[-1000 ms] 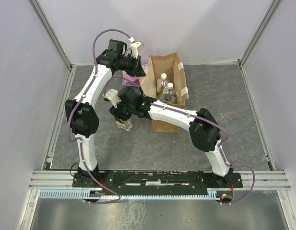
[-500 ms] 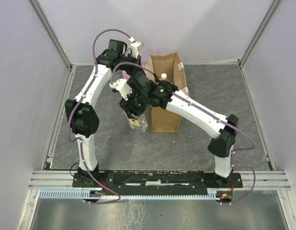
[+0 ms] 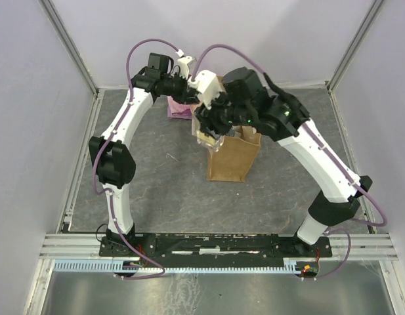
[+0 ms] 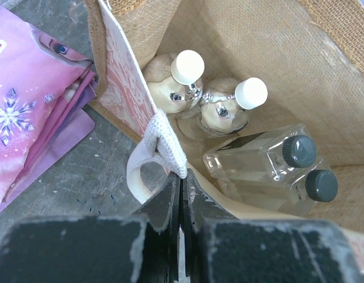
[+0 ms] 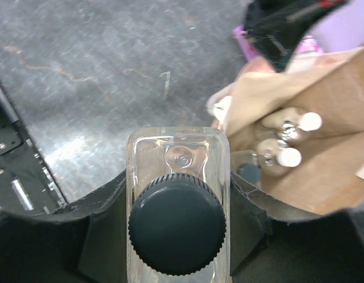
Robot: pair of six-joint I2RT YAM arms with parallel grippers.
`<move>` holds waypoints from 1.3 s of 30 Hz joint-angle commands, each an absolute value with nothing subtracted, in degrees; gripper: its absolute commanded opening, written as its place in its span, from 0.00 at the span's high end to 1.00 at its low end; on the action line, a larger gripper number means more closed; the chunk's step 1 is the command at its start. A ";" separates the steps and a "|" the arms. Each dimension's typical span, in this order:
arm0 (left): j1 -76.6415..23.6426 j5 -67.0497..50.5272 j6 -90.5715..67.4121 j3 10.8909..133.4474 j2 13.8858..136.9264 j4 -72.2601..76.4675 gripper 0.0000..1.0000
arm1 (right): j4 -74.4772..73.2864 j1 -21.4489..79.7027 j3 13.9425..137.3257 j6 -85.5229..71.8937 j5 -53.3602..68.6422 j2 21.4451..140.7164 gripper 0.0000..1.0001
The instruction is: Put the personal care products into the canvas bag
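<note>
- The left pincer (image 4: 180, 187) is pinched tight on the rim of the canvas bag (image 4: 120, 88), beside its pale handle (image 4: 161, 144), likely to hold the mouth open.
- The right pincer (image 3: 209, 134) clamps a squarish dark-capped bottle (image 5: 177, 233) by its sides, cap towards the wrist, so it can go in base first.
- The bag's mouth lies below that pincer, slightly to one side; four bottles (image 4: 252, 168) already sit inside.

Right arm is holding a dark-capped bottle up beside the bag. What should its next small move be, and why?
Probably shift the right tool sideways until it is over the opening of the canvas bag. In the right wrist view, the dark-capped bottle it grips hangs over the table beside the rim, not the mouth. The left tool pinches the rim open; four bottles lie inside.
</note>
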State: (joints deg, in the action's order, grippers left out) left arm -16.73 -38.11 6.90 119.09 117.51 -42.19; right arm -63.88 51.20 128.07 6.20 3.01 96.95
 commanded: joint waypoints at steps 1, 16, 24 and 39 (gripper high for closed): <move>-16.33 -40.56 7.95 123.03 116.10 -39.90 0.97 | -51.46 46.01 130.35 12.07 -1.19 91.44 1.00; -16.40 -40.06 7.73 123.46 116.13 -39.91 0.97 | -41.83 35.87 114.98 13.29 2.63 87.97 1.00; -16.41 -39.53 8.00 124.84 116.83 -40.97 0.97 | -42.73 35.75 109.02 8.92 16.81 86.85 1.00; -16.39 -39.63 7.82 124.76 117.62 -41.21 0.97 | -54.95 35.73 113.49 6.72 23.98 90.21 1.00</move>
